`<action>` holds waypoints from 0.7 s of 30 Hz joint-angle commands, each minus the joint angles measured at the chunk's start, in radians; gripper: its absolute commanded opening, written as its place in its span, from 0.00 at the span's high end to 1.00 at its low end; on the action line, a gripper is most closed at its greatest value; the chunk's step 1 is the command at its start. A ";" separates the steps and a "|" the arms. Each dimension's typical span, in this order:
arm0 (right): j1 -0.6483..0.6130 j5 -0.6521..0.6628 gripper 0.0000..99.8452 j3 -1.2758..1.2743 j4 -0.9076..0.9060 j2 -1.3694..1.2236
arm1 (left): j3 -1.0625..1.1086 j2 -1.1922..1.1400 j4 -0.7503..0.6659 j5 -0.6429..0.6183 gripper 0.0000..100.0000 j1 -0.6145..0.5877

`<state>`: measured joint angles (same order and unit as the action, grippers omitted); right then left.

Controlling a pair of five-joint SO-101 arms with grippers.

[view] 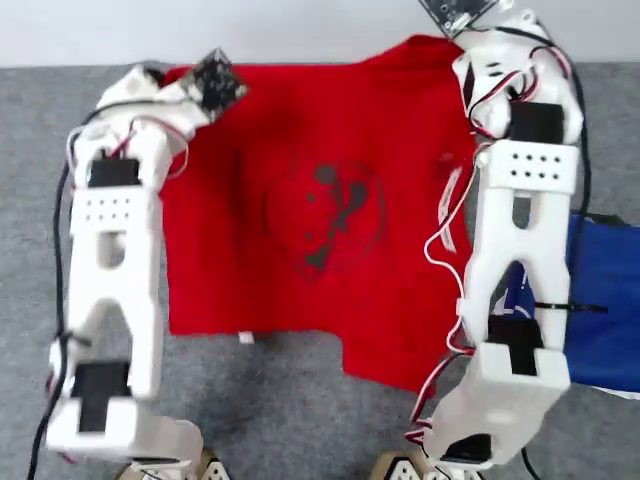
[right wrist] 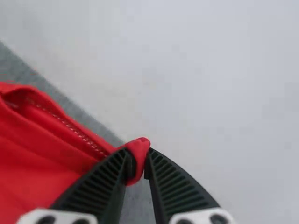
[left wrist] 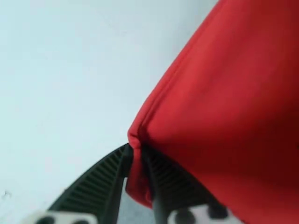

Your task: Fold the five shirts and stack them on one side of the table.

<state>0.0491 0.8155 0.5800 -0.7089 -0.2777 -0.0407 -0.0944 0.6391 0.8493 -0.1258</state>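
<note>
Black ribbed fingers of the left hand are gripping a corner of a red shirt. The hand is almost fully closed, with only the fold of cloth between its tips, and the shirt is fanning out away from it.

The right hand is pinching another fold of the same shirt, its fingers pressing together on a small red bunch. A stitched hem is running away from this hand, with grey tabletop lying under the cloth and a pale wall standing beyond the fingertips.

From above, the left arm and right arm are stretching out along either side of the shirt. The shirt is spreading between the two hands and back toward the arm bases across the tabletop. A dark round print is showing on it, about midway between the hands. A blue shirt is lying on the outer side of the right arm, well behind the right hand and partly under that arm.
</note>
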 commanded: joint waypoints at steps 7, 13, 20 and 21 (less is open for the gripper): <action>-0.004 -0.002 0.99 0.011 0.209 -0.065 | -0.532 -0.342 0.147 0.012 1.00 -0.003; -0.004 -0.002 0.99 0.011 0.048 -0.071 | -0.677 -0.431 0.411 0.012 1.00 -0.003; -0.001 -0.002 0.99 0.012 -0.349 0.021 | -0.688 -0.446 0.720 0.009 1.00 -0.006; -0.001 -0.002 0.99 0.012 -0.401 0.041 | -0.687 -0.450 0.752 0.009 1.00 -0.006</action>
<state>0.0445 0.8155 0.5800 -0.9697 -0.3498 -0.6866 -0.5501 1.3004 0.8508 -0.1258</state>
